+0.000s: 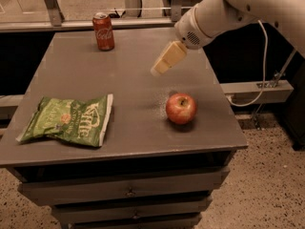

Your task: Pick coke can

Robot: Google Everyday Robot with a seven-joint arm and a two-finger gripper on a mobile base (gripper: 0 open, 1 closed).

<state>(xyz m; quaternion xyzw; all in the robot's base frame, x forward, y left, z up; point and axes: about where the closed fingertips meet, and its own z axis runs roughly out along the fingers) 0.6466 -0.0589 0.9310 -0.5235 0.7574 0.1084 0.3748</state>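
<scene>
The coke can [103,31] is standing upright near the far-left corner of the table [136,87], close to the far edge and a little in from the left edge. The gripper [158,69] is hanging above the middle of the table, nearer the far-right side, tilted down and toward the left. It is well apart from the can, which is sitting farther back and to its left. Whether the gripper is spread or closed is not showing from this angle; it is touching neither the can nor anything else. Bare tabletop is lying between the gripper and the can. A red apple [181,109] is resting near the right edge, nearer the front than the gripper. A green Kettle chip bag [66,120] is lying flat by the front-left corner. The white arm [238,8] is reaching in over the far-right corner.
</scene>
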